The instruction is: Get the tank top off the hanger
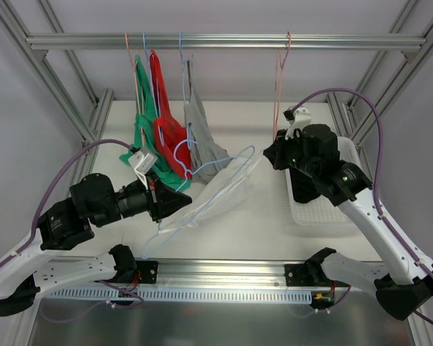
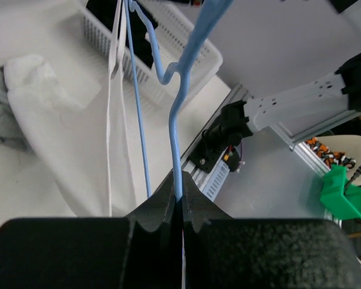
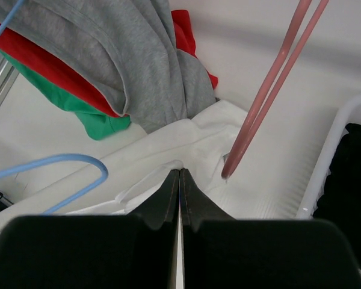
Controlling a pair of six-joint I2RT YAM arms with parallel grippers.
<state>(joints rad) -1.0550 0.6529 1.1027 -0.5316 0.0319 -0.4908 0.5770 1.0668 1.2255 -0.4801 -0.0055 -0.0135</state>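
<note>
From above, the white tank top (image 1: 227, 189) hangs on the blue hanger between the two arms. Left wrist: the left tool (image 2: 180, 197) is clamped tight on the blue hanger (image 2: 175, 138). Right wrist: the right tool (image 3: 179, 176) is closed, apparently pinching a fold of the top.

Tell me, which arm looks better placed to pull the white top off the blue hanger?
The right, probably. The right gripper is shut at a fold of the white tank top, apparently pinching it, so it could draw the cloth away. The left gripper is clamped on the blue hanger, steadying it.
</note>
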